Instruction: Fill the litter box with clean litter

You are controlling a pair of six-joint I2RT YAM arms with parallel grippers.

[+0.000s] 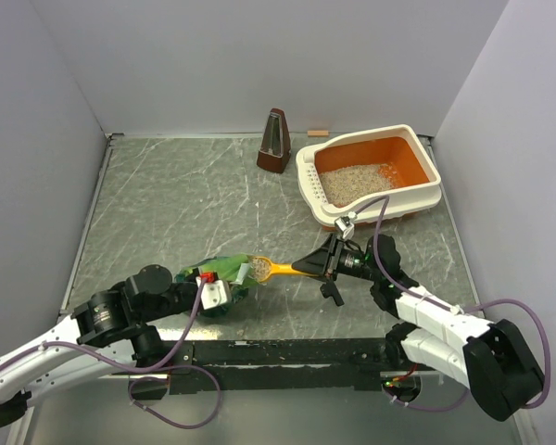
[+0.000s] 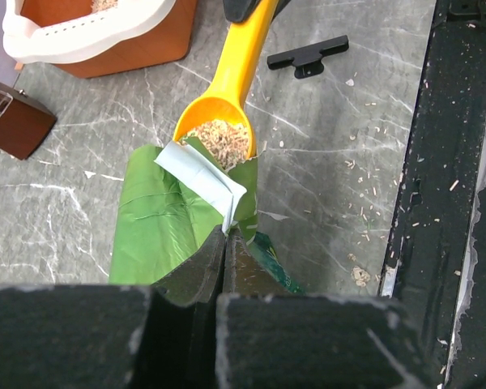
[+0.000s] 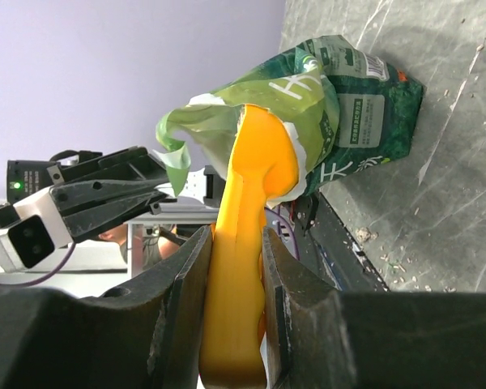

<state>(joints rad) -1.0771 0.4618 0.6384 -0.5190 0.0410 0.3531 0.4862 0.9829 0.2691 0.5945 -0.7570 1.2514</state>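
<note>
The marbled table (image 1: 167,204) carries everything. The biggest thing on it is the litter box (image 1: 403,206), at the far right with its slotted rim turned to the left, so a loaded scoop can swing in over that end. A layer of clean litter (image 1: 352,181) already covers part of its orange floor, though I judge it far from full. Nearer, just left of centre, lies the green bag (image 1: 224,269). My left gripper (image 2: 227,237) is clenched on the torn edge of its mouth, pinching it up so the opening gapes and the bag cannot slide while I dig. My right gripper (image 3: 235,271) is clamped around the flat handle of the yellow-orange scoop (image 2: 231,77), holding it roughly level. The bowl sits right at the bag's mouth, heaped with pale granules, and keeping it flat is what stops them spilling. Stray grains (image 2: 360,235) dot the table on the near side, by the black rail.
</note>
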